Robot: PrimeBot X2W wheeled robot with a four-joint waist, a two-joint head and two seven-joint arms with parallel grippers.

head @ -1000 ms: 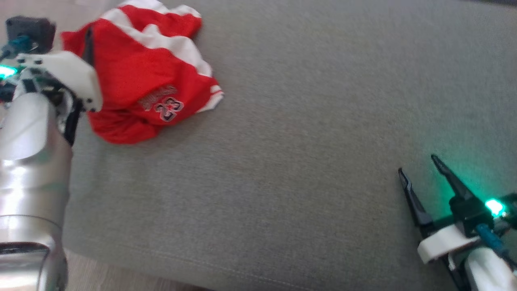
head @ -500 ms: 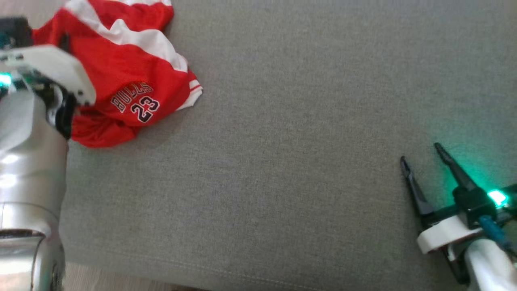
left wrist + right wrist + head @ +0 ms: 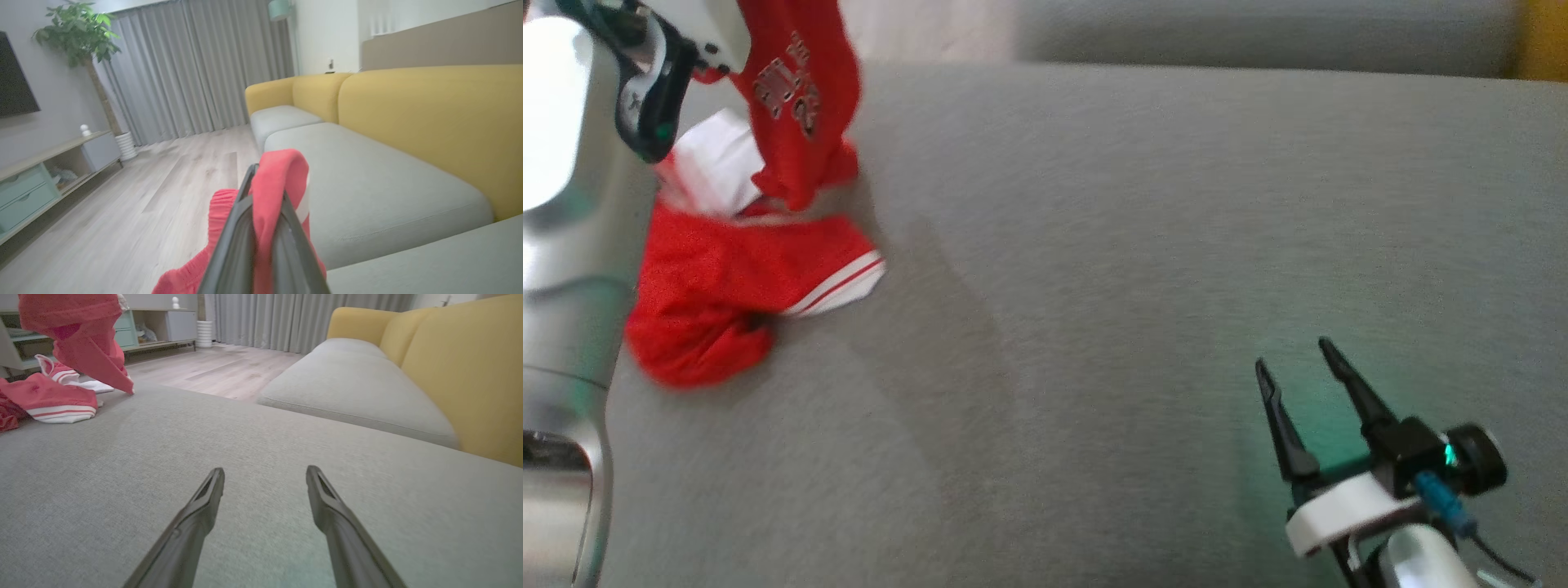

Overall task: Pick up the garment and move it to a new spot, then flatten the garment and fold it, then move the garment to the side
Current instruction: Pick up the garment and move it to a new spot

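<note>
Red garment (image 3: 743, 278), white stripes, crumpled: top hangs from left end effector (image 3: 267, 183) clamped on it, rest on grey cushion (image 3: 1135, 245). Right end effector (image 3: 1294, 354) apart.

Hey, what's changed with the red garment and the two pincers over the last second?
The left pincer, shut on the garment, has lifted its upper part off the grey cushion; the lower part still lies there. The right pincer stays open and idle above the cushion.
</note>
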